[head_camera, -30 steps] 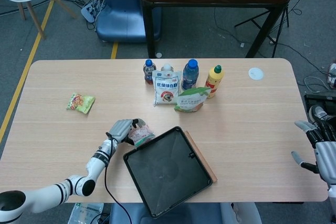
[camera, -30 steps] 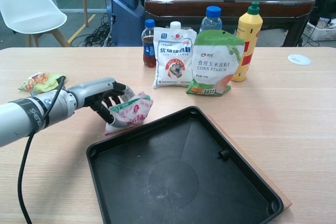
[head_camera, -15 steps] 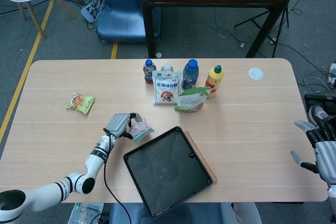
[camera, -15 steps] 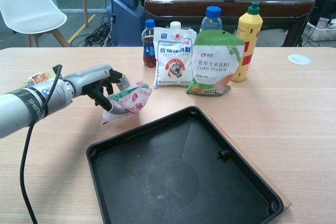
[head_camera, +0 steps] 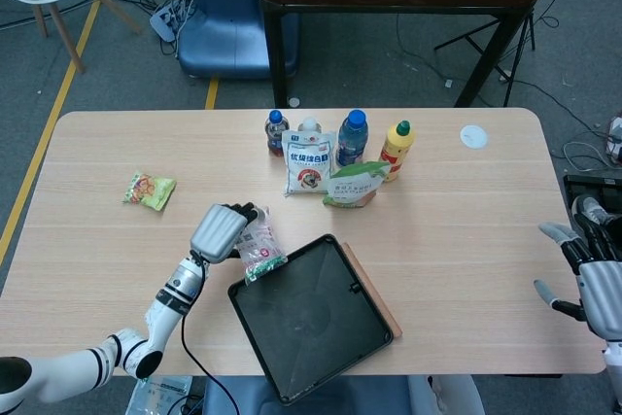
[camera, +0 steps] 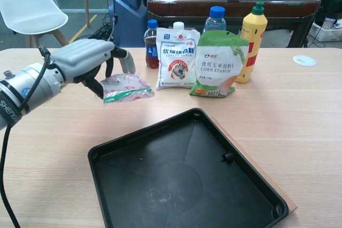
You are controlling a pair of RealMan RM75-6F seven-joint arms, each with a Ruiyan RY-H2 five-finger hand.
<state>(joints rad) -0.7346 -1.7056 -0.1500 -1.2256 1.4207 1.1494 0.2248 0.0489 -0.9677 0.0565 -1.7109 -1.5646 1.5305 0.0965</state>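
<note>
Spanning the near table, black tray [camera: 181, 180] sits beside left hand [camera: 88, 60], fingers clamped on pink snack packet [camera: 125, 87] held clear above its far-left corner, bags and bottles [camera: 214, 52] behind; only head view shows right hand [head_camera: 591, 274], fingers apart, holding nothing.

- Desk [head_camera: 466, 211] fills mid-frame in the head view; tray [head_camera: 313, 316] on it at lower centre, near the front edge.
- Left hand [head_camera: 220, 231] just upper left of the tray, holding a snack packet [head_camera: 259, 248] off the desk, over the tray's upper-left corner.
- Row behind the tray, upper centre, left to right: cola bottle [head_camera: 277, 132], sugar bag [head_camera: 308, 164], water bottle [head_camera: 352, 137], corn starch bag [head_camera: 355, 185], sauce bottle [head_camera: 396, 150].
- Second snack packet [head_camera: 149, 190] at left of frame, well apart.
- Round lid [head_camera: 473, 136] at upper right.
- Right hand [head_camera: 588, 274] at the right edge, holding nothing.
</note>
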